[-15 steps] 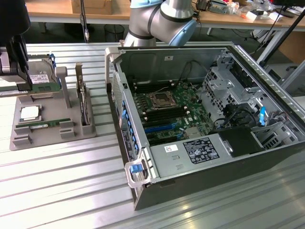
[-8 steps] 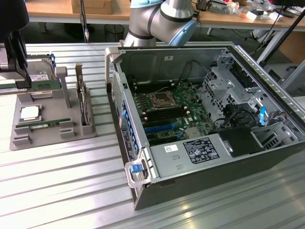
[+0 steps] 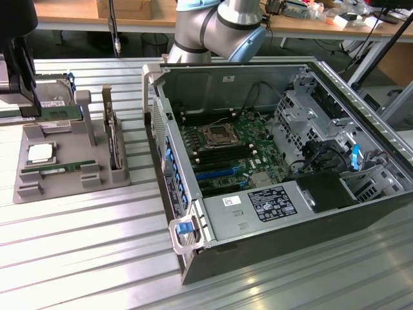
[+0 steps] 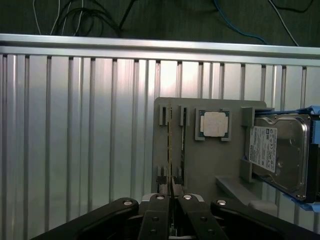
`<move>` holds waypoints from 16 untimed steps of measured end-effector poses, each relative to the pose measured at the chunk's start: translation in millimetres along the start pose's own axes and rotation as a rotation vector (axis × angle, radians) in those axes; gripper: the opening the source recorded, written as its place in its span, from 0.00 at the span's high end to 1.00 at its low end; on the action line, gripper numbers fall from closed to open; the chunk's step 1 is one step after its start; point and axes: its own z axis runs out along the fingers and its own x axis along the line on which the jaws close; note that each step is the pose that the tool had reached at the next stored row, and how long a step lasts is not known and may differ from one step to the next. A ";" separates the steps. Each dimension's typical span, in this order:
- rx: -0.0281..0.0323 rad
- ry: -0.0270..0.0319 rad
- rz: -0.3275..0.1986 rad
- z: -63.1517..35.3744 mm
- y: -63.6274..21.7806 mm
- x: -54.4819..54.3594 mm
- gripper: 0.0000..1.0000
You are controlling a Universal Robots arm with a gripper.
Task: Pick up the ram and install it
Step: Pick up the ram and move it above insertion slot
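The ram (image 4: 170,150) shows edge-on as a thin green-gold stick running out from between my fingertips. My gripper (image 4: 173,200) is shut on it, above the grey fixture (image 4: 200,170). In the exterior view the black gripper (image 3: 19,90) hangs over the far left end of that fixture (image 3: 71,187). A second ram stick (image 3: 58,169) lies in the fixture's slot next to the square silver processor (image 3: 40,154); in the wrist view that stick (image 4: 183,135) is beside the processor (image 4: 215,123). The outer slot beside it is bare.
The open computer case (image 3: 361,213) stands at the exterior view's right, with the motherboard (image 3: 226,152) and its dark memory slots inside. A hard drive (image 4: 277,155) rests at one end of the fixture. An upright card (image 3: 115,145) stands at the fixture's right edge. Ribbed aluminium table all around.
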 end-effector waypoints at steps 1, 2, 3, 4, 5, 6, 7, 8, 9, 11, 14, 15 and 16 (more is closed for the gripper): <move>0.0000 0.0000 0.000 -0.4 0.0 0.0 0.87; 0.0000 0.0000 0.000 -1.0 0.1 0.0 0.87; 0.0000 0.0000 0.000 -1.6 0.1 0.0 0.87; 0.0000 0.0001 0.000 -2.5 0.1 -0.1 0.87; 0.0000 0.0000 0.000 -3.3 0.1 -0.1 0.87; 0.0000 0.0000 0.000 -4.5 0.2 -0.1 0.87; 0.0000 0.0000 0.000 -5.1 0.2 -0.1 0.87; 0.0000 0.0000 0.000 -5.6 0.2 -0.1 0.87; 0.0000 0.0000 0.000 -6.2 0.3 -0.1 0.87; 0.0000 0.0000 0.000 -7.7 0.3 -0.2 0.87; 0.0002 -0.0002 0.000 -10.5 0.5 -0.3 0.87; 0.0002 0.0000 0.000 -10.6 0.4 -0.3 0.87; 0.0000 0.0000 0.000 -10.6 0.5 -0.3 0.87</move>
